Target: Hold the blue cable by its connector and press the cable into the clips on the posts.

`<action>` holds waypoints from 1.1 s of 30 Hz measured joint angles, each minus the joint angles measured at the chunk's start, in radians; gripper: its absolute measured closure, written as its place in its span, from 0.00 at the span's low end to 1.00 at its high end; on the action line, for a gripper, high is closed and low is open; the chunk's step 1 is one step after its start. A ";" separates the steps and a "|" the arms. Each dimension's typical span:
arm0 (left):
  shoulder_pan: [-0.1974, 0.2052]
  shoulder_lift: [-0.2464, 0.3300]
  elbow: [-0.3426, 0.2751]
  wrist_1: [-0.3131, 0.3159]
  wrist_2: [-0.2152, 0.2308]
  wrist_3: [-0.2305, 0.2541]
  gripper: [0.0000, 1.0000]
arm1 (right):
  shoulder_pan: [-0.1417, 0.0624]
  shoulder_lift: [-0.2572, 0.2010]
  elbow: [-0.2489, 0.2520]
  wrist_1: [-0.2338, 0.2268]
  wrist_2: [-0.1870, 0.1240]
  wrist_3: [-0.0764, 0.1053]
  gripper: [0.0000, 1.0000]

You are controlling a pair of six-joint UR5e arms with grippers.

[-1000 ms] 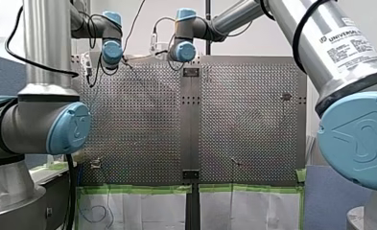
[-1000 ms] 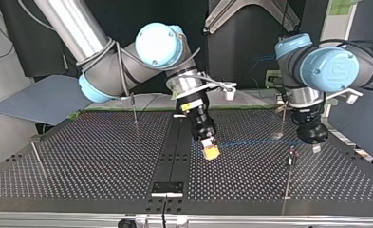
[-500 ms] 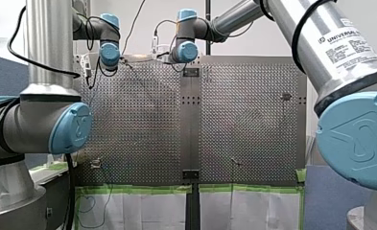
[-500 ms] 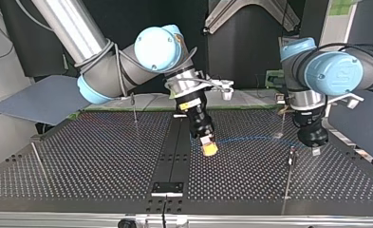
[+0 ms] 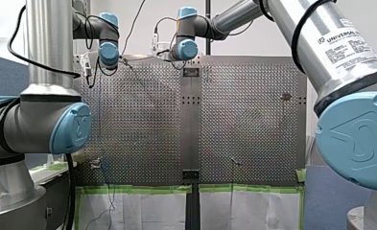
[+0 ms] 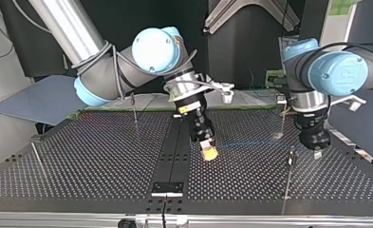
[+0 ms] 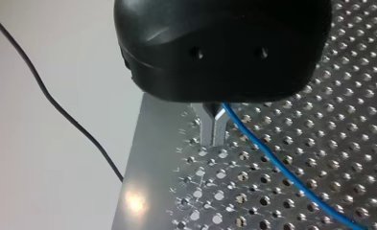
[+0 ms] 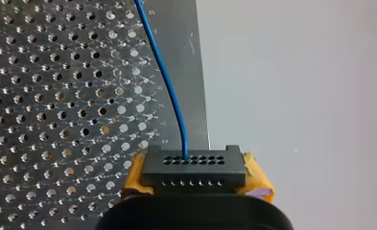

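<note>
The blue cable (image 6: 250, 143) runs low over the perforated table (image 6: 79, 161). Its black connector (image 8: 194, 166) is clamped between the yellow pads (image 8: 254, 175) of my right gripper (image 6: 209, 153). The cable passes my left gripper (image 7: 214, 129), whose hold I cannot tell. Since a second ago the grippers have edged apart, and the hanging slack has lost its loop.
</note>
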 joint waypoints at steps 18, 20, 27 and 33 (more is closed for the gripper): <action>0.023 -0.045 0.054 -0.002 0.046 -0.023 1.00 | -0.008 0.033 -0.003 0.001 -0.001 0.000 1.00; 0.026 -0.046 0.054 0.000 0.049 -0.027 1.00 | -0.012 0.034 -0.003 0.001 -0.001 0.000 1.00; 0.041 -0.071 0.063 0.028 0.085 -0.048 1.00 | -0.034 0.036 -0.003 -0.002 -0.001 0.000 1.00; 0.046 -0.094 0.085 0.065 0.108 -0.086 1.00 | -0.057 0.038 -0.006 -0.005 -0.016 0.000 1.00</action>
